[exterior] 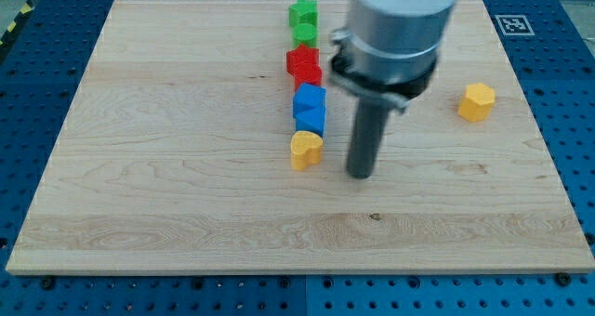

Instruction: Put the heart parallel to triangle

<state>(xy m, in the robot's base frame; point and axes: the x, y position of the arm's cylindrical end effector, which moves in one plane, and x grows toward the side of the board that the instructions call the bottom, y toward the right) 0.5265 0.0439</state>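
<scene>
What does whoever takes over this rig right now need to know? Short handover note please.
No gripper: my tip is down on the board, just to the view's right of the yellow heart, with a small gap, not touching.
Blocks: a column near the middle, top to bottom: two green blocks, two red blocks, two blue blocks, then the yellow heart at its foot. A yellow hexagon sits alone at the view's right.
I cannot make out which block is the triangle.
Done: nothing evident; whether the heart is placed can't be judged.
Left: identify the triangle, then push the heart parallel to it.
</scene>
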